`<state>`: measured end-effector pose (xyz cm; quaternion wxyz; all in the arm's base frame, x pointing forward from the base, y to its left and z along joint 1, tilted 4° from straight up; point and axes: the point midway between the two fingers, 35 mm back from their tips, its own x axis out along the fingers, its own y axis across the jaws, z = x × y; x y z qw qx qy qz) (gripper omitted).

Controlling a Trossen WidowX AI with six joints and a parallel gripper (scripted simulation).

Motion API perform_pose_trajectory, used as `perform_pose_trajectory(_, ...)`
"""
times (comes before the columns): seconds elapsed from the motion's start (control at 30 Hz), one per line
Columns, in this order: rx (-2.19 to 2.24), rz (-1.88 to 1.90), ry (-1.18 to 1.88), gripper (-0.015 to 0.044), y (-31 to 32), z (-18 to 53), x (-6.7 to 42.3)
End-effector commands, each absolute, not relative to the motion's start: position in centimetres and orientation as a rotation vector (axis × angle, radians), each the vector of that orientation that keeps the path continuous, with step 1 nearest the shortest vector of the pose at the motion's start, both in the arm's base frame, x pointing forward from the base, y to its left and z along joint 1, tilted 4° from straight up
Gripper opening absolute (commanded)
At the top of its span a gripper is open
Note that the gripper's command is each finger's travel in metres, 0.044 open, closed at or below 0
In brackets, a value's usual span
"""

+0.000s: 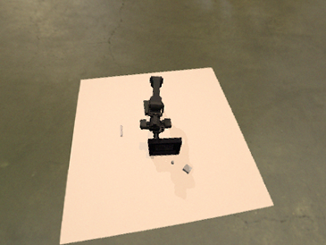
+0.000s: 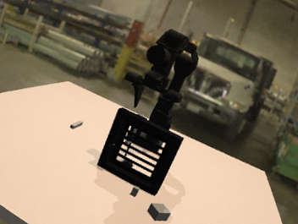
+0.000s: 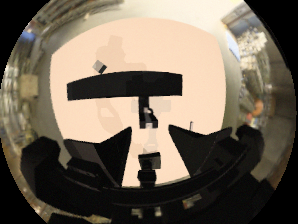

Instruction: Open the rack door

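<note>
The black rack frame [image 1: 176, 150] [image 2: 109, 139] [image 3: 125, 85] stands upright on the table. Horizontal dark slats [image 2: 139, 158] cross its opening in the exterior view. In the wrist view a dark piece [image 3: 144, 105] juts from the frame toward the arm, with a stubby end that looks like the handle. Whether the door is ajar, and how the handle is turned, I cannot tell. My gripper [image 1: 155, 129] [image 2: 153, 108] [image 3: 150, 128] is open and empty, pointing down above the arm's side of the frame. The fingertips stand apart in the wrist view, with the stubby end seen between and beyond them.
A grey block [image 1: 187, 169] [image 2: 159, 211] [image 3: 99, 66] and a small dark piece [image 1: 172, 162] [image 2: 135, 191] lie on the pale table [image 1: 96, 194] [image 2: 34, 165] beyond the frame. A thin light bar [image 1: 121, 131] [image 2: 76, 125] [image 3: 191, 125] lies off to one side.
</note>
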<state>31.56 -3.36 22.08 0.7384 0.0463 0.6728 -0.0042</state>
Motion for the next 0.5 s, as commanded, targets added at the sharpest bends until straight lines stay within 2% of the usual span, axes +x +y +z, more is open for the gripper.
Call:
perform_pose_trajectory(0.0,0.104,-0.005,1.490,0.0284,-3.2,21.1,31.6)
perform_pose_trajectory(0.47,0.104,-0.009,1.504,0.0284,-3.1,18.9,31.8)
